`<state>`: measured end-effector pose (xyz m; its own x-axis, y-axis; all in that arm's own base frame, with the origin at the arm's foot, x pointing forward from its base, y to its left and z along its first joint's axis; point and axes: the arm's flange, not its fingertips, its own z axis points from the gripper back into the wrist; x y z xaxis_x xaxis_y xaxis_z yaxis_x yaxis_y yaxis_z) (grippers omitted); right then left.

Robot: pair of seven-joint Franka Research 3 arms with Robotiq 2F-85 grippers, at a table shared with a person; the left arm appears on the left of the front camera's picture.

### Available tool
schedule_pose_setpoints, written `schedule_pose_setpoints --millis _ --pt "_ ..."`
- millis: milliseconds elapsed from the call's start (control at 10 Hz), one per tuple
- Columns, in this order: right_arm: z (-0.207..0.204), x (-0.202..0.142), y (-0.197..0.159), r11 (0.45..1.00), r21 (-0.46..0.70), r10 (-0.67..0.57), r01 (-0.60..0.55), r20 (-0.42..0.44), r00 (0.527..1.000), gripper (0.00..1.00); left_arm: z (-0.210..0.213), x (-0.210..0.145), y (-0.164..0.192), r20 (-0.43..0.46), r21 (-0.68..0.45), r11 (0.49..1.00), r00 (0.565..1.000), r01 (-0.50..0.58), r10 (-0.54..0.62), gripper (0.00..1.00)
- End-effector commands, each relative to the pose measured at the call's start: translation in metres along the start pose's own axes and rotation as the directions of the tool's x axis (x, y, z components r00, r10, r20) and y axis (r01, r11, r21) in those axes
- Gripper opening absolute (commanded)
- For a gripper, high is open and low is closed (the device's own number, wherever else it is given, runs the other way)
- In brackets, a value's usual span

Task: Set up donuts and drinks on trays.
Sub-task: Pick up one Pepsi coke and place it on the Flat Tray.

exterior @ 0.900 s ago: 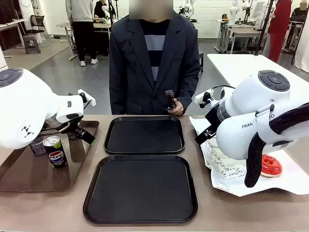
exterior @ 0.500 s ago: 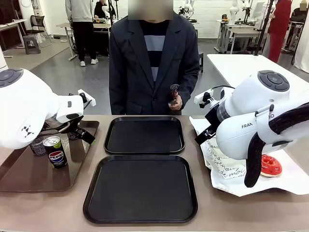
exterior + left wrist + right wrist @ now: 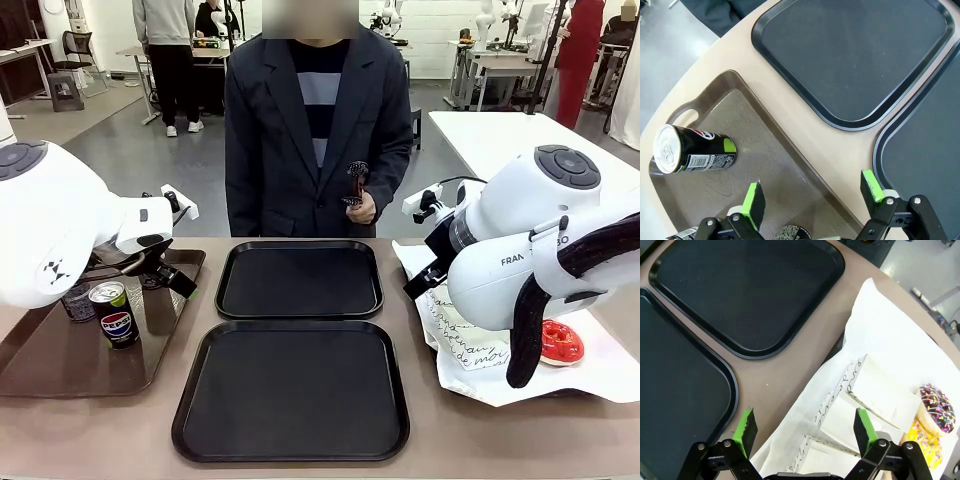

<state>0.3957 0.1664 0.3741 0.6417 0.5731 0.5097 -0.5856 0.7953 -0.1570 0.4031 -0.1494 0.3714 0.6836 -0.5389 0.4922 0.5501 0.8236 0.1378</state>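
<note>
Two black trays lie bare mid-table, the far one (image 3: pixel 299 279) and the near one (image 3: pixel 292 388). My left gripper (image 3: pixel 812 192) hangs open over the brown tray (image 3: pixel 60 365), where a Pepsi can (image 3: pixel 118 317) and a second can (image 3: pixel 78 300) stand. A third can (image 3: pixel 692 151) stands there too. My right gripper (image 3: pixel 805 425) is open above the edge of the white paper (image 3: pixel 890 335), near printed white sleeves (image 3: pixel 875 395). On that paper sit a chocolate sprinkled donut (image 3: pixel 936 407), a yellow donut (image 3: pixel 925 437) and a red donut (image 3: pixel 560 342).
A person in a dark jacket stands at the far side of the table and holds a small dark object (image 3: pixel 354 183) at chest height. Bare tabletop (image 3: pixel 90 430) runs along the front edge. The right arm's bulk (image 3: pixel 520 250) covers much of the white paper.
The person's hand with the small dark object has shifted slightly. Both arms and all the cans and donuts stay where they were.
</note>
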Motion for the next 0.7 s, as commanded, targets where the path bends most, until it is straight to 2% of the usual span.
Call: schedule_pose_setpoints --millis 0,400,500,600 --pt "0.000 0.000 0.000 1.000 0.000 0.000 0.000 0.000 1.000 1.00 0.000 0.000 0.000 0.000 0.000 1.000 1.000 0.000 0.000 1.00" --pt "0.000 0.000 0.000 1.000 0.000 0.000 0.000 0.000 1.000 1.00 0.000 0.000 0.000 0.000 0.000 1.000 1.000 0.000 0.000 1.00" --pt "0.021 0.002 0.011 1.000 -0.008 0.009 -0.009 -0.013 1.000 1.00 0.022 -0.002 -0.001 -0.009 -0.009 0.999 0.999 0.042 -0.042 1.00" --pt "0.049 -0.002 0.022 0.999 -0.004 0.032 -0.032 -0.049 0.998 1.00 0.054 -0.011 -0.005 -0.048 -0.065 0.996 0.997 0.058 -0.061 1.00"
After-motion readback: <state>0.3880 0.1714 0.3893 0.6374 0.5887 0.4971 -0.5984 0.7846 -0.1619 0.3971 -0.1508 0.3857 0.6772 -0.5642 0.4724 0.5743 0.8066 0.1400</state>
